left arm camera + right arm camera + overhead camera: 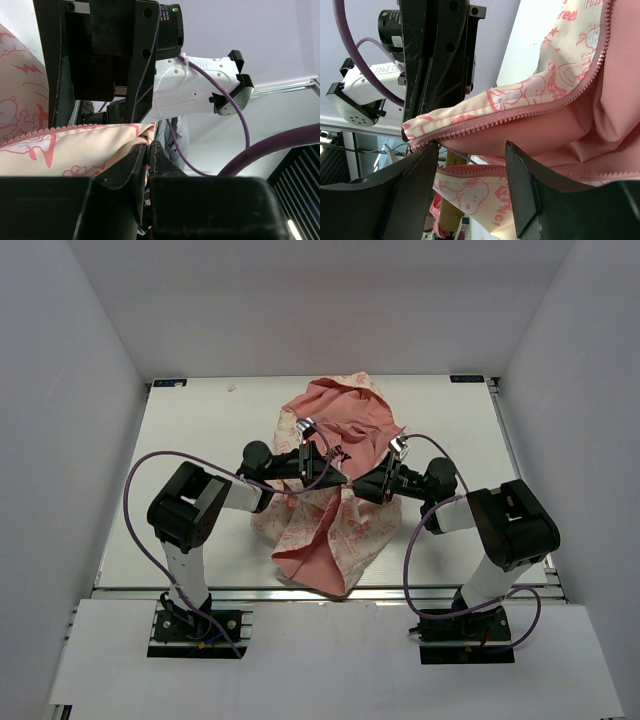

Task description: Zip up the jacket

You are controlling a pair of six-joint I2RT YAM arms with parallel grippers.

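At the middle of the table point(200, 450) lies the unzipped jacket point(335, 425); from nine o'clock the left gripper point(338, 473) pinches its zipper edge point(520, 112) taut, likely so the right gripper point(356, 484), fingers point(525, 185) spread, can grasp it opposite.

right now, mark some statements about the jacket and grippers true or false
1. The jacket is fully zipped. False: its zipper edge runs loose and the pink lining shows.
2. The left gripper pinches the jacket. True.
3. The right gripper is shut. False: its fingers stand apart.
4. Both grippers meet over the jacket's middle. True.
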